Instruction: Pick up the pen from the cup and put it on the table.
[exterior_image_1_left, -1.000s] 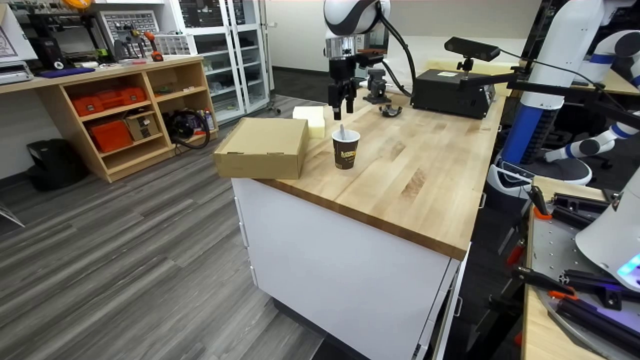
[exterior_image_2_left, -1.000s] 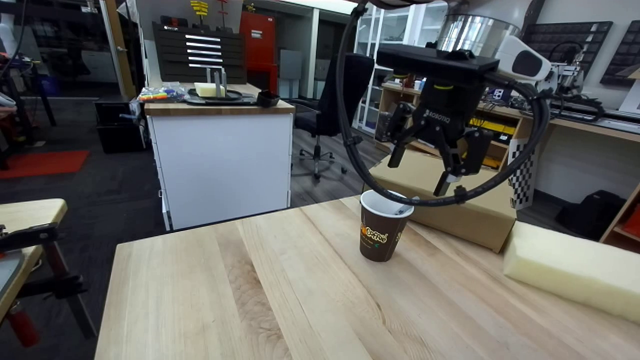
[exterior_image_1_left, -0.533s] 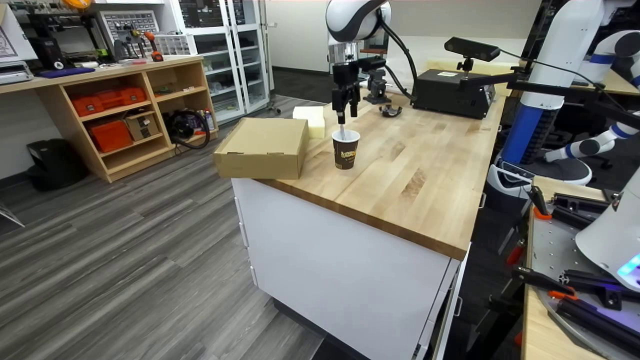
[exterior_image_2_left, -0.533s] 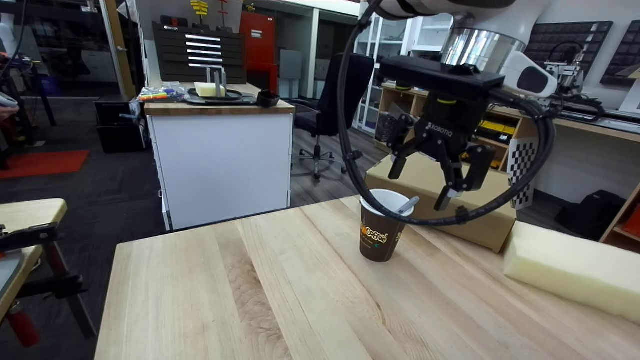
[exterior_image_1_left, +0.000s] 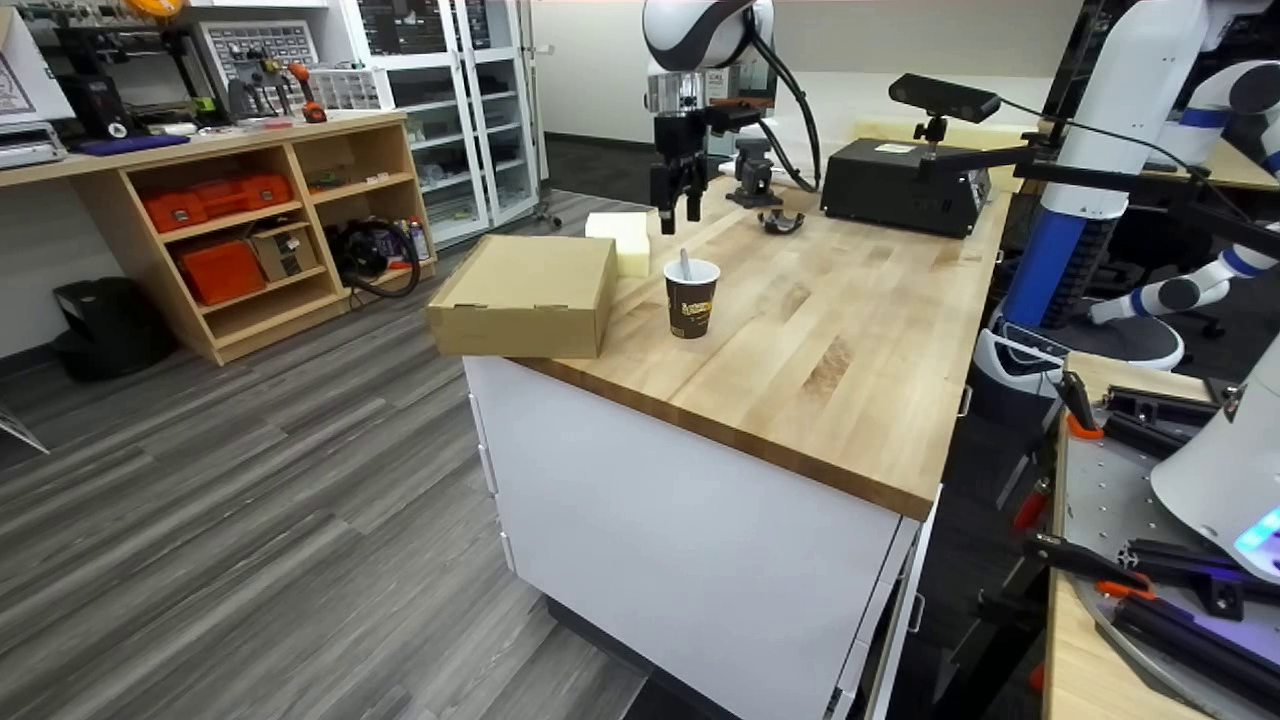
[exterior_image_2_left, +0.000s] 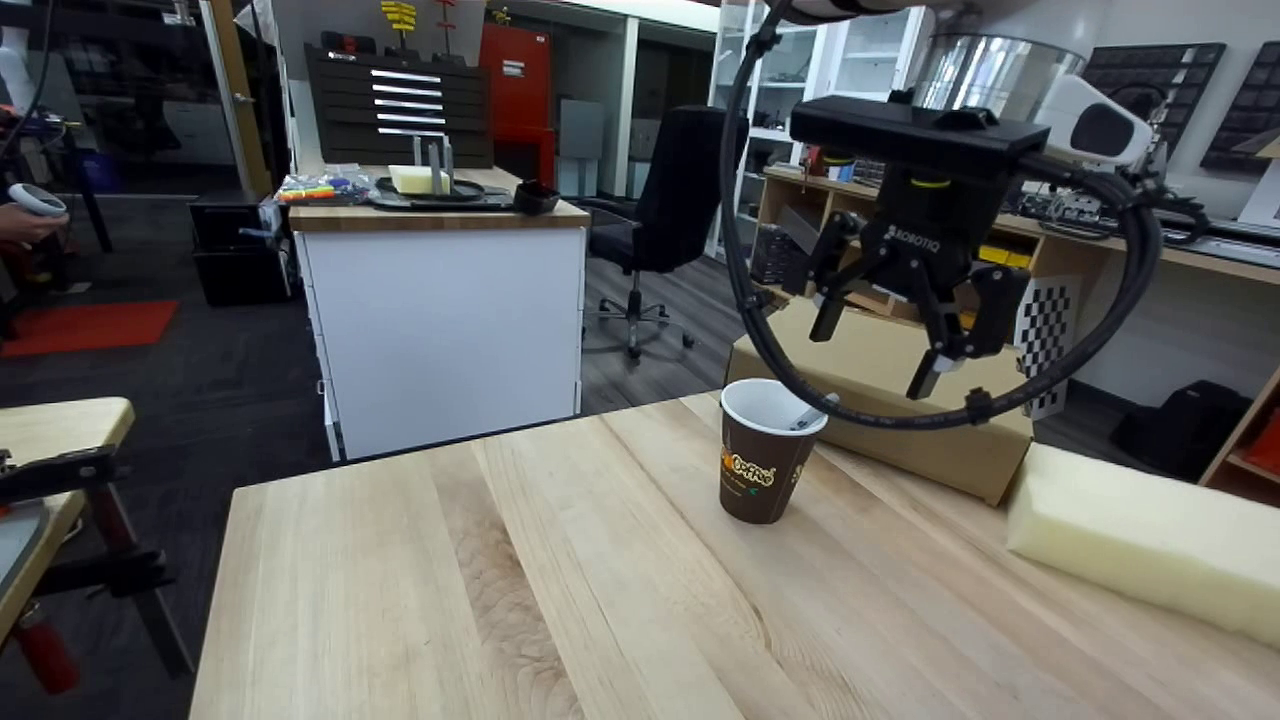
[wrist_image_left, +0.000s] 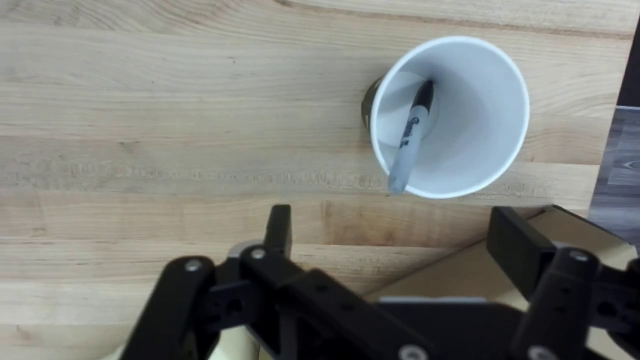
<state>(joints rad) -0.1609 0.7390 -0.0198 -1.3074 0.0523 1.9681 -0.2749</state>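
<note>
The cup is dark brown with a white rim. It stands upright on the light wooden table and also shows in an exterior view. The pen leans inside the cup, grey body, dark end at the bottom. Its grey end rests on the rim and sticks out slightly. The pen shows small in both exterior views, partly behind a cable in one. My gripper is open and empty, above the cup and off to its side. In the wrist view the fingers are apart, below the cup.
A cardboard box sits at the table edge beside the cup, under the gripper in the wrist view. A pale foam block lies beside the box. A black equipment box stands farther along. The arm's cable loops near the cup.
My gripper first came down toward the cup, then rose again and shifted slightly away from it. It stays open. The cup and the pen have not moved.
</note>
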